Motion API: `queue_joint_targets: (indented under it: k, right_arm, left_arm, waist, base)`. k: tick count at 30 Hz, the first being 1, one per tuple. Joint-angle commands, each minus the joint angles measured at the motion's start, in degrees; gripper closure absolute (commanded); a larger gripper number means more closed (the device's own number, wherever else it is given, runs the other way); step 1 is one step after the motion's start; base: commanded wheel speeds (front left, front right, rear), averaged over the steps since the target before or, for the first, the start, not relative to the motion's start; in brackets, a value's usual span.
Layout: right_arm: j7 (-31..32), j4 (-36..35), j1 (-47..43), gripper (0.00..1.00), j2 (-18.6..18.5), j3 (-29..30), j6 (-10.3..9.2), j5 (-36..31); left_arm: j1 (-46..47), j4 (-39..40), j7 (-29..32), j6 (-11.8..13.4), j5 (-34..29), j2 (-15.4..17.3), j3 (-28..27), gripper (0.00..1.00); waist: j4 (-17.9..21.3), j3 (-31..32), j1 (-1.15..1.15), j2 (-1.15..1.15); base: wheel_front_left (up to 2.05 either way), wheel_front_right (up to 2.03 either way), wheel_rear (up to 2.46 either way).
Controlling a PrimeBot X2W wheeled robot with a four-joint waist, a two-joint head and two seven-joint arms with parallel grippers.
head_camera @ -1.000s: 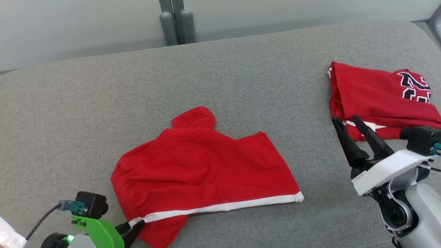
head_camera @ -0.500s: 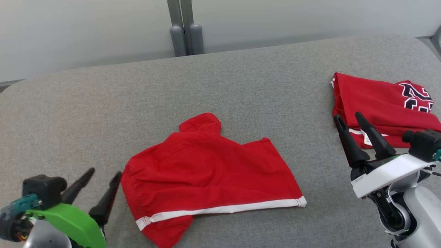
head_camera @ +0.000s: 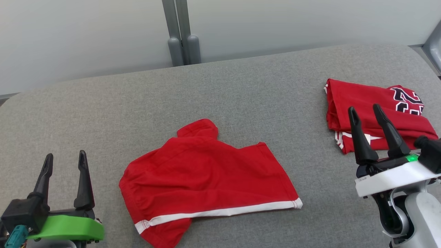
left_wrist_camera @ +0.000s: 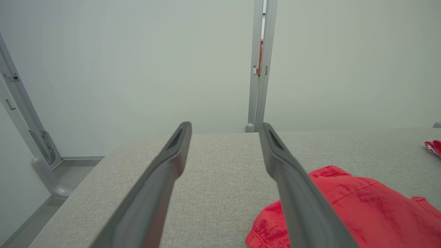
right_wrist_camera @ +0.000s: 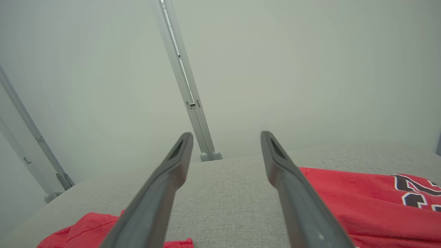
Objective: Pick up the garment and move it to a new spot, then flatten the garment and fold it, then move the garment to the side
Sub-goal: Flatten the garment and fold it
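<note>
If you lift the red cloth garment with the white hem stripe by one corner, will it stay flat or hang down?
It would probably hang limp: the red cloth garment with the white hem stripe lies wrinkled and bunched. It looks thin, so likely light. On the grey woven surface a push would likely crumple it, not slide it.

Lime-green bracket (head_camera: 65, 230) is fitted on the left end effector (head_camera: 65, 155), plain white housing (head_camera: 392, 177) on the right end effector (head_camera: 363, 108).
</note>
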State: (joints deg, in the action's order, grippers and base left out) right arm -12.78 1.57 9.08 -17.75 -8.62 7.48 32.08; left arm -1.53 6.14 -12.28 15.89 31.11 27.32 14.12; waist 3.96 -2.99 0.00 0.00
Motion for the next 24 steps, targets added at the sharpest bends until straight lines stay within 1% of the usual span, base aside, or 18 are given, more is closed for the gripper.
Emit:
queue_joint_targets:
  k: [1, 5, 9, 24]
  right_arm:
    - [-0.63, -0.37, -1.06, 0.0, 0.8, 0.91, 0.03, -1.38]
    - [-0.96, 0.21, -2.52, 0.0, 2.39, 2.2, 0.03, -5.09]
    - [-0.42, 0.61, -2.94, 0.0, 3.43, 2.52, 0.03, -6.89]
    - [1.01, 0.86, -2.66, 0.0, 4.12, 2.44, 0.03, -7.42]
  left_arm:
    - [-0.48, -0.9, -0.76, 0.27, -0.68, -0.46, -0.02, 0.0]
    - [-0.94, -3.46, -1.51, 1.06, -0.81, -1.9, -0.24, 0.0]
    - [-1.2, -4.71, -1.87, 1.42, -0.71, -2.62, -0.25, 0.0]
    - [-1.32, -4.77, -2.23, 0.88, 0.36, -3.28, -0.46, 0.0]
  waist:
    - [0.06, 0.21, 0.0, 0.0]
    - [0.2, 0.43, 0.0, 0.0]
    - [0.27, 0.54, 0.0, 0.0]
    - [0.67, 1.39, 0.0, 0.0]
  base:
    - [0.0, 0.0, 0.0]
    - [0.0, 0.0, 0.0]
    - [0.0, 0.0, 0.0]
    - [0.0, 0.0, 0.0]
